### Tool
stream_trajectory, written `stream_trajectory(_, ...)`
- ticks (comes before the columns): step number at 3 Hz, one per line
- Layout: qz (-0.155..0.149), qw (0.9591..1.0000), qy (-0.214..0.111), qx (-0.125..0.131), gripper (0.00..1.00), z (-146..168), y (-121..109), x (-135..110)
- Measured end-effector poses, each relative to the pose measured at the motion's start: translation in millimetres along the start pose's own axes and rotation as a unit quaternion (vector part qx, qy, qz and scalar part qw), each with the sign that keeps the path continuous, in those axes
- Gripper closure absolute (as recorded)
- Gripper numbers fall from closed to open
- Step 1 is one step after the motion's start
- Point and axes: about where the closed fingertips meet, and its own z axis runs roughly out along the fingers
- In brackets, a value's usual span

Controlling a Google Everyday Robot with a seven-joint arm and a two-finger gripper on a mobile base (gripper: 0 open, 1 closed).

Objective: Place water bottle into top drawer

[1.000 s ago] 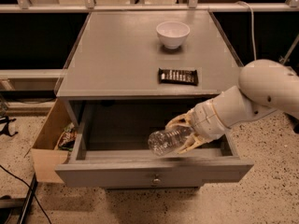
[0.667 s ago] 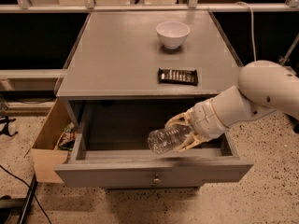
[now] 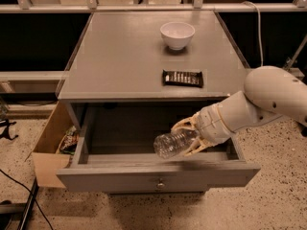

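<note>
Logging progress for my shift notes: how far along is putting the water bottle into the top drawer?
Done: the top drawer stands pulled open. In hand: the hand grips the water bottle, which lies sideways over the drawer's front right; whether it touches the drawer floor is unclear. Left: let go of the bottle and withdraw.

Robot test lab, likely — speckled floor (image 3: 278, 195) lower right, white cable (image 3: 259, 32) upper right, metal railing (image 3: 144, 7) along top edge, cardboard box (image 3: 48, 150) at left. Gripper (image 3: 192, 136) right of centre, in top drawer (image 3: 158, 177), clasping water bottle (image 3: 171, 144).
</note>
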Motion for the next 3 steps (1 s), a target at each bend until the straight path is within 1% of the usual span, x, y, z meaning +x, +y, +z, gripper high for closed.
stream_trajectory(2,-0.012,0.9999,0.003,0.001,1.00,29.6,-8.7,29.5)
stream_trajectory(3,-0.022,0.9997,0.007,-0.002,1.00,45.8,-14.1,37.3)
